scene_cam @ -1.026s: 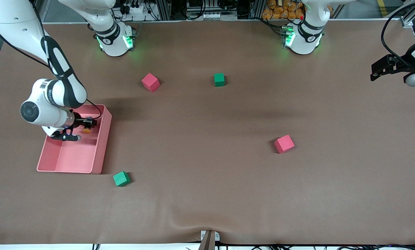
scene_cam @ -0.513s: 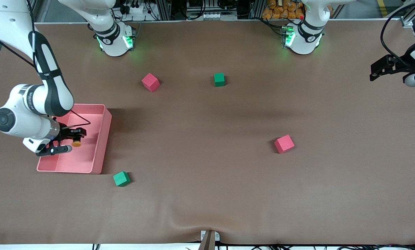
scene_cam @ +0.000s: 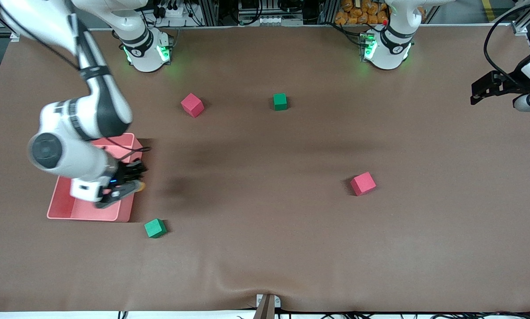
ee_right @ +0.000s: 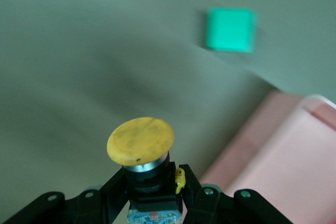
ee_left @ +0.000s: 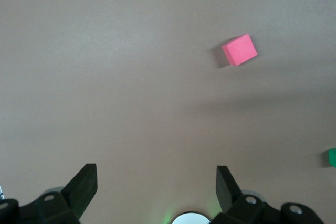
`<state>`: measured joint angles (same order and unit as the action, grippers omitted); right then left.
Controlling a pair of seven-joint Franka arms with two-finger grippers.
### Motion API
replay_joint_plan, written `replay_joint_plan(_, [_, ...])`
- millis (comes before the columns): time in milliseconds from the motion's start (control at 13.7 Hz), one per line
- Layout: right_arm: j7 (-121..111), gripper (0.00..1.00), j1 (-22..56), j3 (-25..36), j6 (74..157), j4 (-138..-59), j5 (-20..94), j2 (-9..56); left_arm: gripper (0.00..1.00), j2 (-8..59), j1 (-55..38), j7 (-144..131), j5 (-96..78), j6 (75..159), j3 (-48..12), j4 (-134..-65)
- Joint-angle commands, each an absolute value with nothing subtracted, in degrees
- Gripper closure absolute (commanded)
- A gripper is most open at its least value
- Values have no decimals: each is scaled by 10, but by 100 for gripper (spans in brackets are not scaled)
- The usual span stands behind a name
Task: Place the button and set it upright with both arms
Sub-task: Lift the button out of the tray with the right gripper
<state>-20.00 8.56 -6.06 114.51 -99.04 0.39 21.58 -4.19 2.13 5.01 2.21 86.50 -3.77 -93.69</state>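
Button (ee_right: 140,142) clamped by black body in right gripper (scene_cam: 130,184), over rim of pink tray (scene_cam: 61,206). Probably light, rigid; smooth cap slippery, so better held at body. Much bare tabletop (scene_cam: 256,177) toward middle; green cube (scene_cam: 155,228) near. Left gripper (ee_left: 155,184) spread apart, waiting at its end.

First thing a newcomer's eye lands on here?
The right hand, shut on the orange-capped button, above the pink tray's edge at the right arm's end of the table. Next, the scattered cubes: a green one nearer the front camera than the tray, and a red one toward the left arm's end. The left hand waits open there.
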Motion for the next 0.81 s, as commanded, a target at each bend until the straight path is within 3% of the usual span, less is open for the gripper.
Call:
replay_joint_plan(0, [-165, 95, 165, -54, 1136, -954, 29, 230, 0, -43, 25, 62, 20, 874, -40, -941])
replay_joint_plan(220, [-70, 94, 267, -54, 1139, -889, 47, 277, 0, -44, 25, 62, 20, 874, -40, -941])
replay_joint_plan(586, [103, 94, 349, -54, 1145, -770, 43, 390, 0, -42, 25, 62, 20, 879, -40, -942])
replay_joint_plan(733, [171, 94, 368, -54, 1212, -754, 45, 423, 0, -42, 25, 62, 20, 879, -40, -944])
